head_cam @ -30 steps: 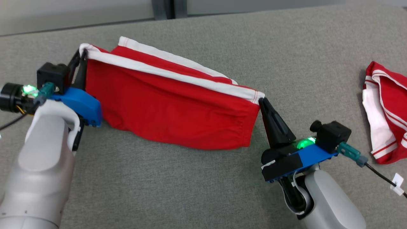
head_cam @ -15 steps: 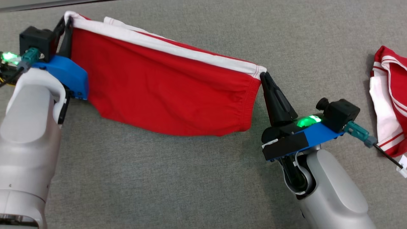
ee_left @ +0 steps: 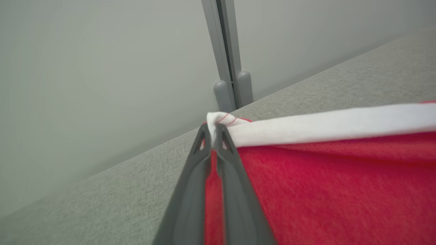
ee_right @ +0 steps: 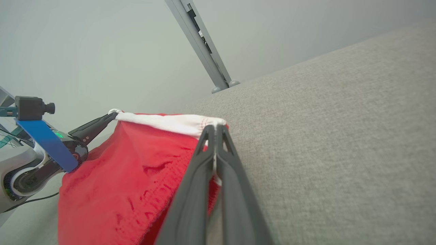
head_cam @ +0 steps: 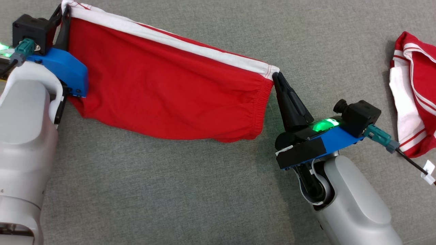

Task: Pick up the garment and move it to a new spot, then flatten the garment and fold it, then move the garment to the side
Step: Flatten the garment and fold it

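While well apart, left hand (head_cam: 63,9) and right hand (head_cam: 276,75) each tight on white hem of garment (head_cam: 163,85).

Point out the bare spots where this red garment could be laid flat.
Widest free patch: the grey surface below the held garment, between the left forearm and the right forearm. Another bare stretch lies beyond its white band, toward the top right. Crowded: the right edge, where a second red-and-white garment and a tagged cable sit beside the right gripper.

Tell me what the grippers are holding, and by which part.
Both hold the red garment by its white band: left gripper at one end, right gripper at the other.
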Controlling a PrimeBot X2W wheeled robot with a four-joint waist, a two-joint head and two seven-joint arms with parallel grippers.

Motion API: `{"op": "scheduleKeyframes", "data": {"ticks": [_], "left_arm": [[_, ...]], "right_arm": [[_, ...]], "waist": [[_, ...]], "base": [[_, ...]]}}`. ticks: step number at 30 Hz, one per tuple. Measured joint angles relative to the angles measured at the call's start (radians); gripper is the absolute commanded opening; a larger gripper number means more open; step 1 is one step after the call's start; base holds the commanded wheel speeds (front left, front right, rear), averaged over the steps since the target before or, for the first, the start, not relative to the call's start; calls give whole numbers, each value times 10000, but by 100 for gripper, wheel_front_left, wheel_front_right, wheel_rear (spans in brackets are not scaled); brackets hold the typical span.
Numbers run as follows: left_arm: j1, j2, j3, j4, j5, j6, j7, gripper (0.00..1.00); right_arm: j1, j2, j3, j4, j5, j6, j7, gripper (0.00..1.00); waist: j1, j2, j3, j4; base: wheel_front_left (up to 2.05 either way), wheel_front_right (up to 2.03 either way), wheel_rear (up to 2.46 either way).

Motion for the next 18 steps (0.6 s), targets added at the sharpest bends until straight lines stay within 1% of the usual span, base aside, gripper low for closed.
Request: {"op": "scheduleKeyframes", "data": {"ticks": [6,7,8,9,13,18], "left_arm": [[-40,109,19,-79,-8,8,0,0],[-40,105,40,-82,-21,13,0,22],[-40,94,100,-81,-107,13,0,95],[-40,90,121,-82,-130,19,0,100],[12,19,268,-257,-261,153,0,100],[493,-151,650,-307,-637,176,0,100]], "right_arm": [[-18,2,119,-54,-10,0,0,0],[-40,2,134,-46,-8,0,0,15],[-59,2,136,-33,-8,0,0,75],[-67,2,134,-27,-8,0,0,100],[-106,-2,0,-27,-215,-2,0,100],[-46,-2,-403,-46,-520,-2,0,100]], "waist": [[0,-1,176,-167],[0,-1,190,-181],[0,-2,204,-196],[-1,-1,218,-206],[0,-1,237,-183],[-1,-2,86,-58]], "base": [[0,0,0],[0,0,0],[0,0,0],[0,0,0],[0,0,0],[0,0,0]]}}
